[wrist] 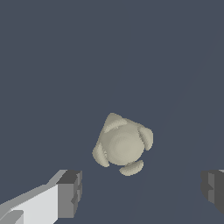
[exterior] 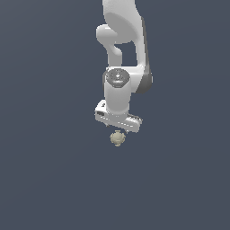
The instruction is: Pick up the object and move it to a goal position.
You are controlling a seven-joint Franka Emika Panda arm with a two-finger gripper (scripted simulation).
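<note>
The lump (exterior: 117, 138) sits just below the gripper (exterior: 118, 127) in the exterior view, apart from it by a thin gap of dark ground, and a little toward that view's left of the gripper's far end. Nothing else lies around it: only the flat slate-blue ground (exterior: 49, 179) on every side, and nothing stands between gripper and lump.

In the wrist view the lump (wrist: 123, 145) is a pale beige ball with four rounded knobs about its rim. The gripper (wrist: 142, 192) is spread wide, holding nothing; its two dark finger pads (wrist: 70, 192) stand well apart, far wider than the lump, and the lump lies ahead of them, nearer the pad that shows more fully, not between them.

The second finger is cut off by the picture's edge, so only a sliver of its pad shows. In the exterior view the fingers are hard to make out beneath the white hand, and the arm (exterior: 121, 45) runs out of the picture above.
</note>
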